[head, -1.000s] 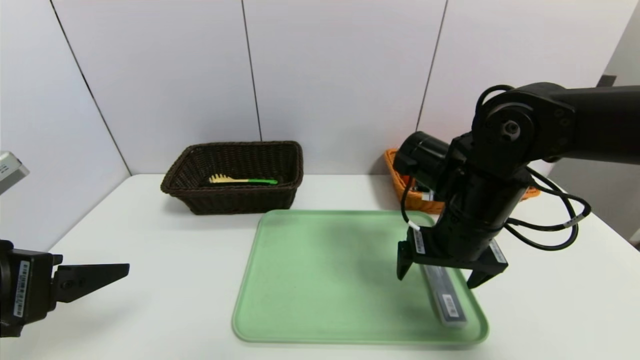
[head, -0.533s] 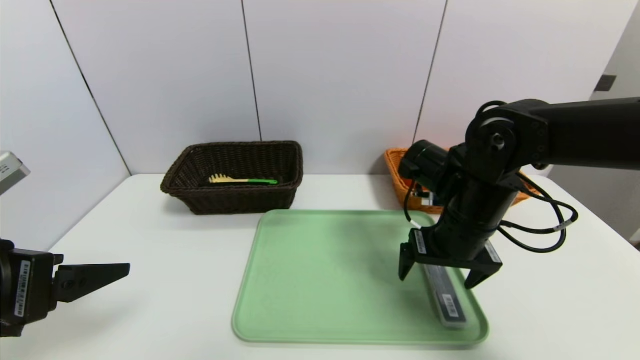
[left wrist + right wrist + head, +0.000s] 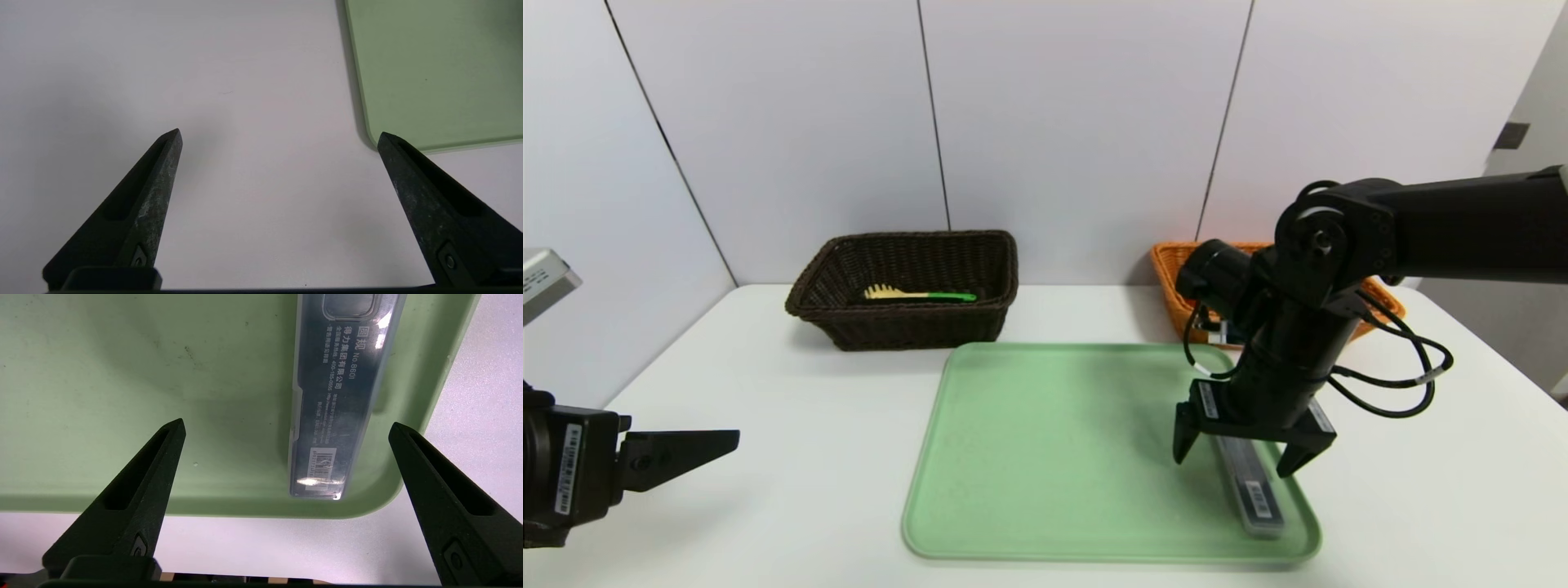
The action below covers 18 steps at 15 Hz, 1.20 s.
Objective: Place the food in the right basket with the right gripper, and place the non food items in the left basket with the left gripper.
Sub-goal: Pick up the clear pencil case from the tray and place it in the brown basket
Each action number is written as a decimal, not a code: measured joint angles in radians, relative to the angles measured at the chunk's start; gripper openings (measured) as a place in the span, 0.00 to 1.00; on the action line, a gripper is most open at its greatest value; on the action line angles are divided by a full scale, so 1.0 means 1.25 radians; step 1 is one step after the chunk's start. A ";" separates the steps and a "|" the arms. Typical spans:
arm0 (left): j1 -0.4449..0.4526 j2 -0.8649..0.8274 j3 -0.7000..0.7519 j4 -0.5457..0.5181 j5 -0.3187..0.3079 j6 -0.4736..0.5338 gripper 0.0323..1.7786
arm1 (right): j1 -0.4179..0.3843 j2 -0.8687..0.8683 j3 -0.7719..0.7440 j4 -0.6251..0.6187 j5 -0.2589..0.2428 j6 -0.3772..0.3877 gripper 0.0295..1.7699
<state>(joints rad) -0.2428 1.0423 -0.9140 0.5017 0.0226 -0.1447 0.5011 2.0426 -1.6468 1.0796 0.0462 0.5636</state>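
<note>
A long dark case in clear plastic [image 3: 1250, 486] [image 3: 339, 396] lies along the right side of the green tray [image 3: 1054, 449]. My right gripper [image 3: 1233, 464] [image 3: 286, 426] hangs just above it, open, with one finger on either side of the case and not touching it. The left basket [image 3: 907, 327] is dark brown and holds a yellow and green comb-like tool [image 3: 919, 294]. The orange right basket [image 3: 1176, 286] is mostly hidden behind my right arm. My left gripper [image 3: 727, 445] [image 3: 280, 136] is open and empty over bare table, left of the tray.
The white table ends at a pale wall just behind both baskets. The tray's near left corner [image 3: 441, 73] lies close to my left gripper. A looped black cable [image 3: 1405, 384] hangs off my right arm over the table.
My right arm has sunk lower, bringing its open gripper closer over the case. The case has not moved, and the left gripper has barely shifted.
</note>
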 joint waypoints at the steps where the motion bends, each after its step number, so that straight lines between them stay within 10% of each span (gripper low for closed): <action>1: 0.000 0.001 -0.001 0.000 0.000 0.000 0.95 | -0.002 0.004 0.000 0.000 -0.001 -0.002 0.97; 18: 0.000 0.006 -0.001 0.000 0.000 0.000 0.95 | 0.023 0.031 -0.009 0.008 -0.047 -0.020 0.97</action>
<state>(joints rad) -0.2423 1.0496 -0.9155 0.5017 0.0226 -0.1443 0.5300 2.0815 -1.6579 1.0900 -0.0123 0.5383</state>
